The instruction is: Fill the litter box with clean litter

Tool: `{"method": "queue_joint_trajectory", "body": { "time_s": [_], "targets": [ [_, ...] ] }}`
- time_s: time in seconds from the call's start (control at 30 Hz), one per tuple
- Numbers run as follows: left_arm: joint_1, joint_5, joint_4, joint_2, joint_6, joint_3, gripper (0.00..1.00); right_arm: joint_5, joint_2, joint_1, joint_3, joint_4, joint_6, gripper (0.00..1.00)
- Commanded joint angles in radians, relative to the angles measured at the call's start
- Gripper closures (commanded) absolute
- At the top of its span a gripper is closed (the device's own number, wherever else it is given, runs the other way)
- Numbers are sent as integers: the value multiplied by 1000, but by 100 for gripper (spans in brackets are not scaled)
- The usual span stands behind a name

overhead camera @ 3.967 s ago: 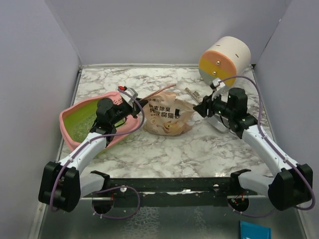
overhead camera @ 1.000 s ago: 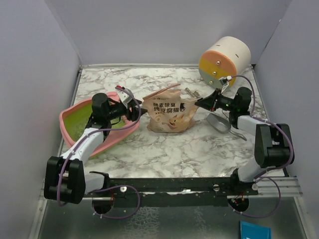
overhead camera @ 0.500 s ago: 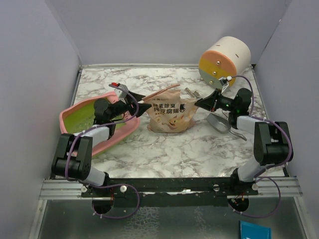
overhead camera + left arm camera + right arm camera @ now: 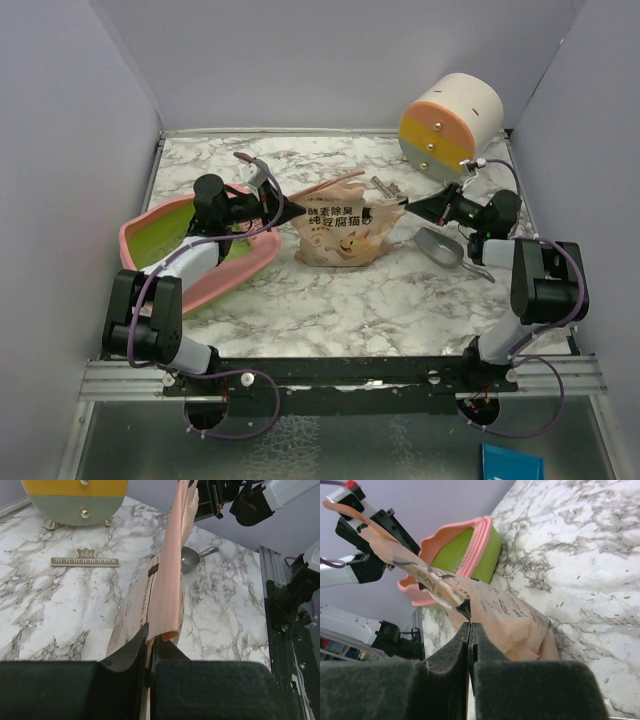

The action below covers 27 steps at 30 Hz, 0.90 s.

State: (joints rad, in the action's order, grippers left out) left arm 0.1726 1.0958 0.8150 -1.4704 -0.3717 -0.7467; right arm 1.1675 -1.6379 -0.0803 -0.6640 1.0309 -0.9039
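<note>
Right of litter box [image 4: 150, 225]: pouch [image 4: 343, 228] upright, left gripper [image 4: 290, 211] and right gripper [image 4: 408, 206] each clamped on a top corner. Best to lift evenly, then tip mouth over box.

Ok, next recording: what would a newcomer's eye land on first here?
The tan pouch stands at the table's centre, held up between the left fingers and the right fingers, each shut on a top corner. Next come the pink litter box by the left wall and the round drawer unit in the far right corner.
</note>
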Motion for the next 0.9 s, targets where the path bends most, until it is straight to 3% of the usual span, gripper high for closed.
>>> {"method": "queue_joint_trajectory", "body": {
  "time_s": [0.0, 0.1, 0.23, 0.43, 0.5, 0.57, 0.7, 0.77, 0.87],
  "targets": [
    [-24, 60, -246, 49, 169, -63, 100, 11, -107, -55, 41, 443, -297, 99],
    [-25, 65, -282, 20, 166, -89, 100, 24, -211, -56, 42, 727, -499, 99],
    [-23, 59, -361, -12, 149, -137, 100, 42, -201, -55, 44, 724, -476, 99],
    [-8, -101, -768, -64, 251, -299, 100, 51, -47, -55, 37, 364, -223, 99],
    [6, -197, -787, -28, 264, -294, 98, 28, 22, -54, 37, 208, -118, 99],
    [25, -318, -784, 28, 278, -278, 87, 6, 95, -43, 18, 5, 13, 99],
    [53, -471, -701, 171, 269, -229, 77, -97, 226, 4, -70, -437, 316, 98],
    [76, -505, -648, 239, 266, -214, 69, -131, 258, 19, -77, -516, 356, 92],
    [154, -508, -677, 285, 335, -257, 61, -126, 285, 20, -53, -502, 345, 76]
  ]
}}
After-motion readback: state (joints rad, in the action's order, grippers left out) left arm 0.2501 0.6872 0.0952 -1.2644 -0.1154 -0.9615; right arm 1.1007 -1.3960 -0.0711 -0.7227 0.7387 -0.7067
